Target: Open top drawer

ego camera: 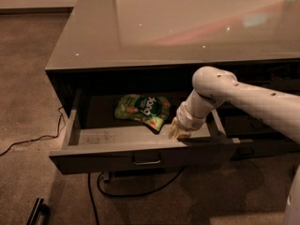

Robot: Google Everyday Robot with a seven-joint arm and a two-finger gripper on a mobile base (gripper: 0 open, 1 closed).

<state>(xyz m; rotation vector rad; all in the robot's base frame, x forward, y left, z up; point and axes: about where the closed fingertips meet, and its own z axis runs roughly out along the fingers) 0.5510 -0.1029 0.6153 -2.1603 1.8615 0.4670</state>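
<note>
The top drawer (140, 154) is a wide, shallow dark grey drawer with a small centre pull handle (146, 161). It stands pulled out from under the glossy counter top. A green snack bag (141, 109) lies inside it towards the back. My gripper (177, 133) reaches down from the white arm (220, 93) into the drawer's right side. It sits just behind the drawer front's top edge, right of the handle and beside the bag.
The grey counter top (187, 27) spans the back. Closed matching drawers (262, 135) lie to the right behind my arm. Black cables (28, 139) run on the carpet at the left and under the drawer. A dark bar (36, 211) lies at the bottom left.
</note>
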